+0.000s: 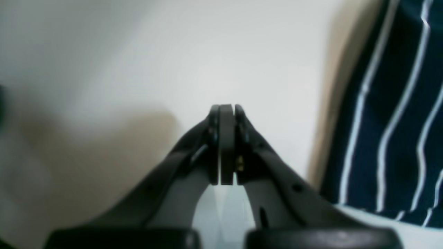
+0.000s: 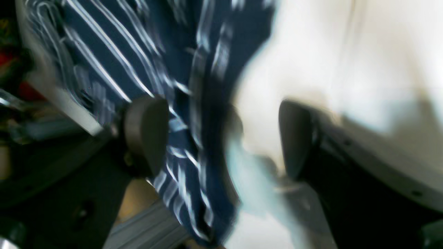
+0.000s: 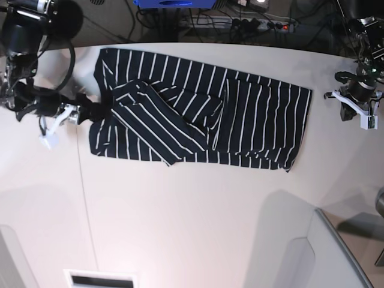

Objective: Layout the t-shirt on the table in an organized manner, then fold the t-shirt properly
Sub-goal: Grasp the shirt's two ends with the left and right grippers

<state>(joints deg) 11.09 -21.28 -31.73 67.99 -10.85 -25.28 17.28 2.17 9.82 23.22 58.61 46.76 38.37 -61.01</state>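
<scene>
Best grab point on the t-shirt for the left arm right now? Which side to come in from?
Probably the bare hem corner at the t-shirt's edge nearest the left gripper, which is shut and clear of the cloth. That edge lies flat and folded over on the table, so come in low from the outside, jaws opened. The right gripper, open, sits at the bunched opposite end.

the near half of the table (image 3: 180,228) is bare, so a gripper can pass there. the t-shirt (image 3: 240,114) covers the far middle. a grey edge piece (image 3: 336,246) sits at the near corner, and cables (image 3: 240,24) lie behind the far edge.
</scene>
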